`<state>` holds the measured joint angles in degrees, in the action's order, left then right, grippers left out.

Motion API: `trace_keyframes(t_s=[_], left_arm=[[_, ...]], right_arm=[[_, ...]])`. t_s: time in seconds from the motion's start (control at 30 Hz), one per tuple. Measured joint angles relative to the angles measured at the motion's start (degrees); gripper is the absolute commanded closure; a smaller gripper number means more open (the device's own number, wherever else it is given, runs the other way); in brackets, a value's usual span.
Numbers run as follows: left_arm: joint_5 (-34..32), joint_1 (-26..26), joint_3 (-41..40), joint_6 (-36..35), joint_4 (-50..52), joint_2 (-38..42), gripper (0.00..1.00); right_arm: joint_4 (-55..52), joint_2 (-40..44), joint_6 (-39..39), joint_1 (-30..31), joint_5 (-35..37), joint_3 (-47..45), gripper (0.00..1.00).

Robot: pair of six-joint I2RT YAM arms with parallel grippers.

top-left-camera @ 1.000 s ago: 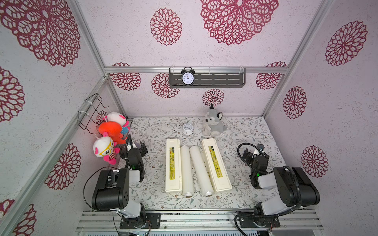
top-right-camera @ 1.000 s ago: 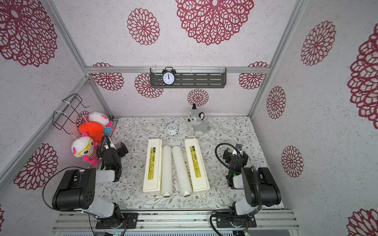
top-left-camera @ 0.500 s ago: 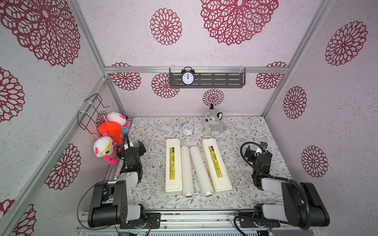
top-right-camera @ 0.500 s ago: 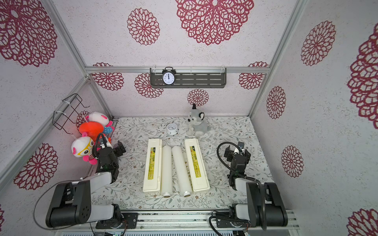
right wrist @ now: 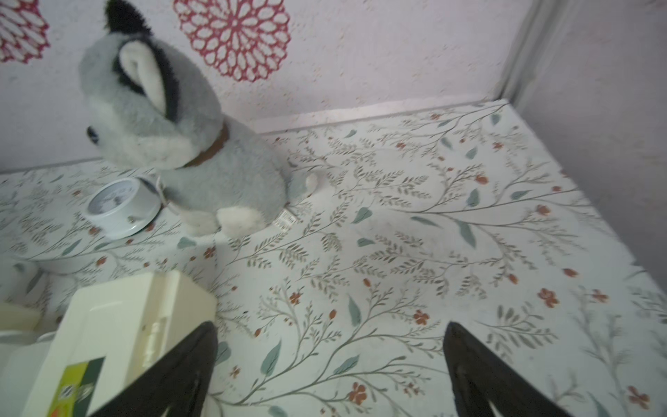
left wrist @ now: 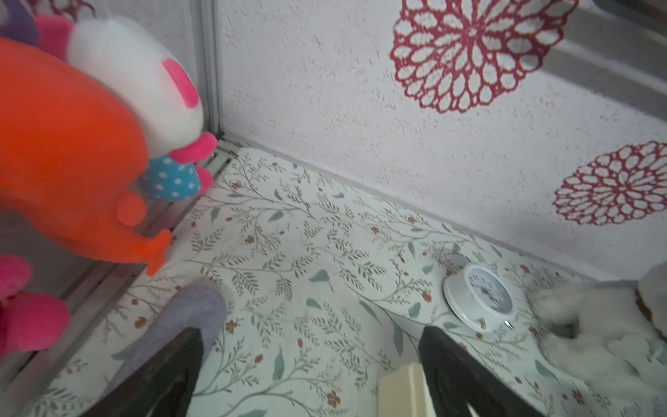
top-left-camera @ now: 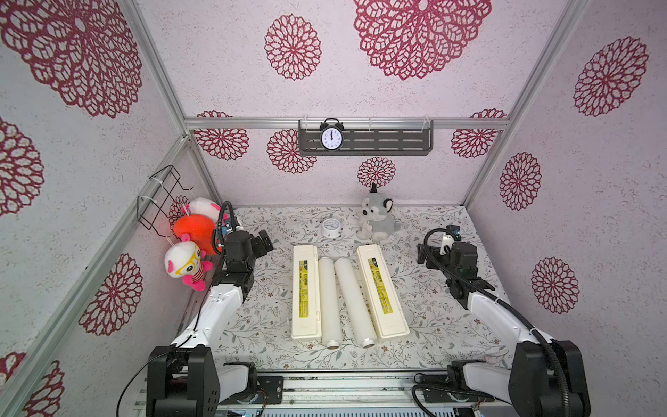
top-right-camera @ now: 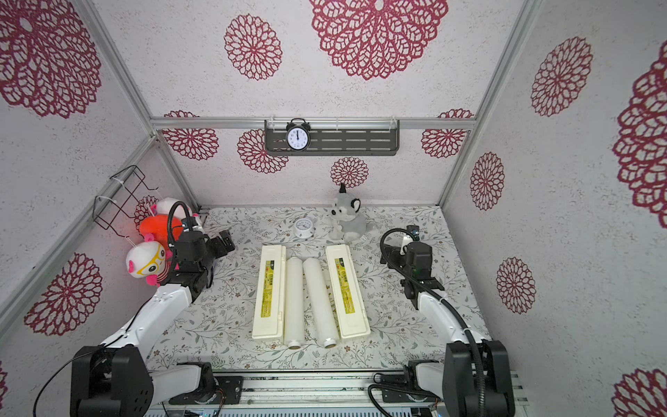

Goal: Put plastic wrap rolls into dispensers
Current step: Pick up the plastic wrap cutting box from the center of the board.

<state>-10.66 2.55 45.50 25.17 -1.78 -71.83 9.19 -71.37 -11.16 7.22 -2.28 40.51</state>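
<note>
Right now, both plastic wrap rolls [top-left-camera: 330,299] lie between the two closed dispensers [top-left-camera: 306,292] on the surface [top-left-camera: 267,317]. Left jaws and right jaws stand wide apart, empty. I'd lift a lid [top-left-camera: 382,289] first, from its outer edge, without nudging the neighbouring roll.

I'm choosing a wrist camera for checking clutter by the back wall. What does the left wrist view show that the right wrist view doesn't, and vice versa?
Left wrist only: the orange plush and the white-and-pink plush, plus the open left gripper. Right wrist only: the grey plush dog with its head and brown collar, the yellow-green label on a dispenser, and the open right gripper. Both: the small white clock on the floral table cover, a cream dispenser end, and the dog, though only its blurred edge in the left wrist view.
</note>
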Motion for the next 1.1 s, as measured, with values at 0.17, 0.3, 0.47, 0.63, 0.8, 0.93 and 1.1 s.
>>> trace_keyframes(t_s=[0.17, 0.3, 0.47, 0.63, 0.8, 0.93, 1.1], left_arm=[[4.44, 2.51, -0.02, 4.57, 2.80, -0.57, 0.02], [7.98, 3.48, -0.28, 7.87, 3.37, -0.61, 0.02], [10.99, 3.85, -2.73, 11.08, 2.58, -0.61, 0.02], [12.52, 4.35, -5.01, 13.07, 1.86, -0.61, 0.02], [12.92, 4.55, -5.27, 13.92, 1.60, -0.61, 0.02], [12.96, 4.55, -5.27, 13.94, 1.66, -0.61, 0.02], [13.16, 4.55, -5.27, 13.94, 1.60, -1.09, 0.02]], right_arm=[[-8.02, -7.28, -2.60, 5.84, -5.44, 6.47, 0.01], [-12.70, -13.38, -3.65, 10.78, -5.97, 12.20, 0.01], [-16.44, -20.74, -4.04, 14.69, -6.99, 19.26, 0.01], [-21.79, -26.08, -4.00, 17.05, -6.78, 24.83, 0.01], [-26.08, -29.16, -3.98, 19.98, -3.41, 29.86, 0.01], [-28.61, -29.22, -4.04, 21.99, -1.64, 30.01, 0.01], [-30.18, -29.22, -4.44, 22.86, -0.94, 29.88, 0.01]])
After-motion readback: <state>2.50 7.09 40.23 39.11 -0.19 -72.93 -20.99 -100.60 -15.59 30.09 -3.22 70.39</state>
